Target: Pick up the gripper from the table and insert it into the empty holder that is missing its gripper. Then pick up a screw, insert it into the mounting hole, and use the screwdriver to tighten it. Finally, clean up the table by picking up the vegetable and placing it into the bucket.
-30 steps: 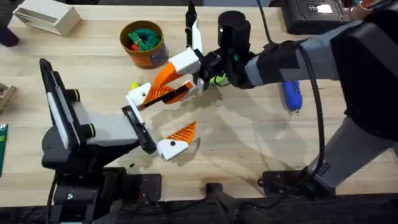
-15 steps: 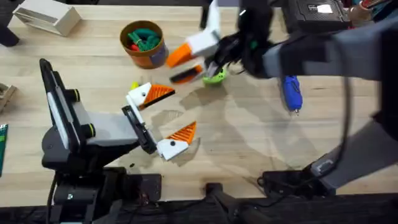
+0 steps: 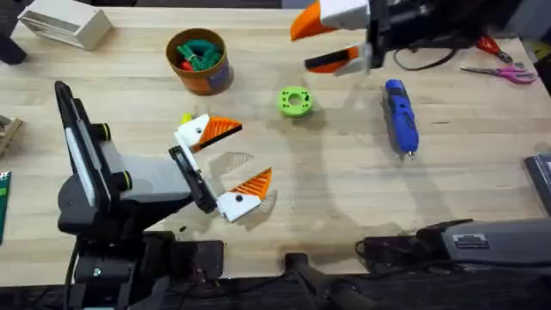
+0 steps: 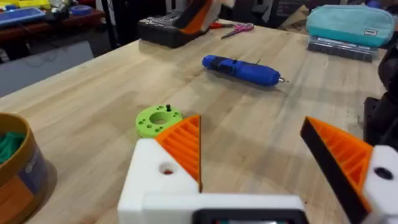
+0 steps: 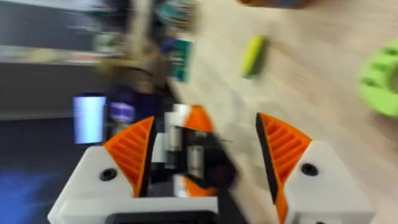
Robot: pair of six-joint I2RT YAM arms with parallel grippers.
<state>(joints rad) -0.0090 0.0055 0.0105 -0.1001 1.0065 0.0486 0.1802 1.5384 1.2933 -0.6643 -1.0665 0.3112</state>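
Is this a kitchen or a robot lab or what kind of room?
Probably a robot lab or workshop. Two robot arms with orange-padded grippers, the left gripper and right gripper, work over a wooden table with a blue screwdriver and scissors.

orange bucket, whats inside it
Inside the orange bucket lie green toys and something red, lying below the rim. Whatever sits beneath them, and the tub's floor, is covered.

You have the blue screwdriver (image 3: 400,116) lying flat on the table, silvery tip toward the arms' bases; the orange bucket (image 3: 198,60) stands upright at the far side holding green and red toys; the yellow-green vegetable (image 3: 185,119) lies just beside the left arm's white-and-orange fingers.
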